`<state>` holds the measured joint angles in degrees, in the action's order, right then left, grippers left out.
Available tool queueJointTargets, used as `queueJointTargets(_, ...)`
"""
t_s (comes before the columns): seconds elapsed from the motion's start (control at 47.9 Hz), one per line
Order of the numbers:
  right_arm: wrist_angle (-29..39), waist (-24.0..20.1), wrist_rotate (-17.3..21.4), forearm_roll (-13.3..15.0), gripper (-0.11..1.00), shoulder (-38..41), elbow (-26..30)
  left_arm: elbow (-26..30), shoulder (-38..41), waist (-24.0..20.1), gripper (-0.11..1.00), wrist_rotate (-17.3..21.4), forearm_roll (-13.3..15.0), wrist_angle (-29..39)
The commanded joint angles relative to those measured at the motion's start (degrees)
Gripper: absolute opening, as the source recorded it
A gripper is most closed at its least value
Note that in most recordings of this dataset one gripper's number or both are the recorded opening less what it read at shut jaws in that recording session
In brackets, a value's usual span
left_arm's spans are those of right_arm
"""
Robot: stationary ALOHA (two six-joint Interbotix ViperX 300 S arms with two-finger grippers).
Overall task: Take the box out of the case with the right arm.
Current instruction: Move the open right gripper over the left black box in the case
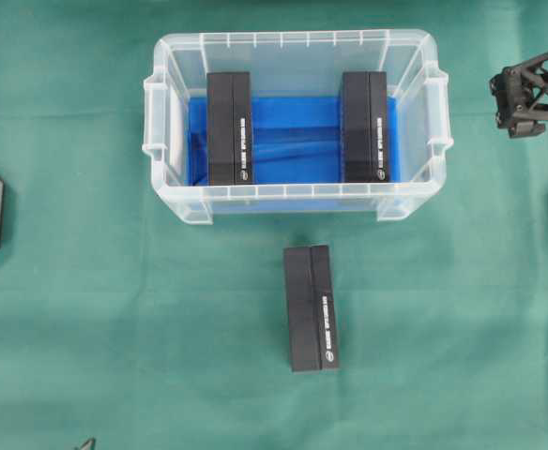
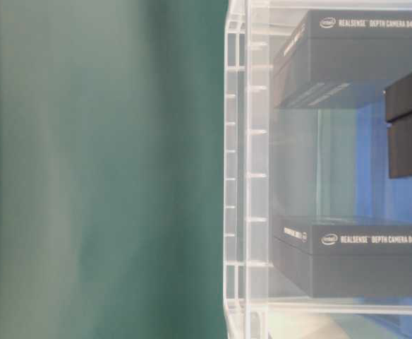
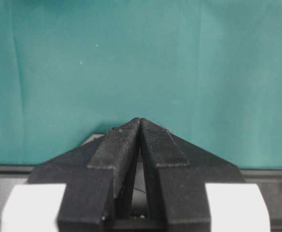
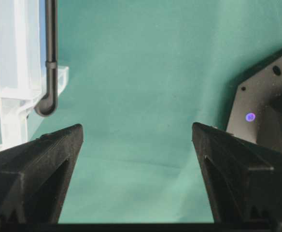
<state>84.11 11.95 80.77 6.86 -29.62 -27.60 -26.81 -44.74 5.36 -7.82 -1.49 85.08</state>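
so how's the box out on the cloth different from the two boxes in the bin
The box on the cloth lies outside the bin, on the green cloth in front of it; the left box and right box sit inside on the blue bottom. Those two stand apart at opposite ends with a bare gap between them, while the outside box lies roughly in line with that gap. All three are black, look alike and lie the same way.

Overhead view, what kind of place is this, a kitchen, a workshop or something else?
Most likely a robot lab tabletop set up for practice: a green cloth covers the table, a clear case holds depth camera boxes, and a black lattice gripper reaches in from the edge.
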Motion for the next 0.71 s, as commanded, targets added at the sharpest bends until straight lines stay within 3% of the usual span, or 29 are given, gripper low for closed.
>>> queueJointTargets(0.0,0.2,0.1,-0.1,-0.1,0.89,-0.5,0.6,1.4,0.3,0.2,0.02,0.1,-0.1,-0.2)
queueJointTargets(0.355,-2.0,-0.4,-0.1,-0.2,0.89,4.2,4.7,1.3,0.3,0.2,0.02,0.1,-0.2,-0.2)
queueJointTargets(0.689,-4.8,-1.9,-0.2,-0.2,0.89,16.7,16.2,1.4,0.3,0.1,0.02,0.1,-0.2,-0.2)
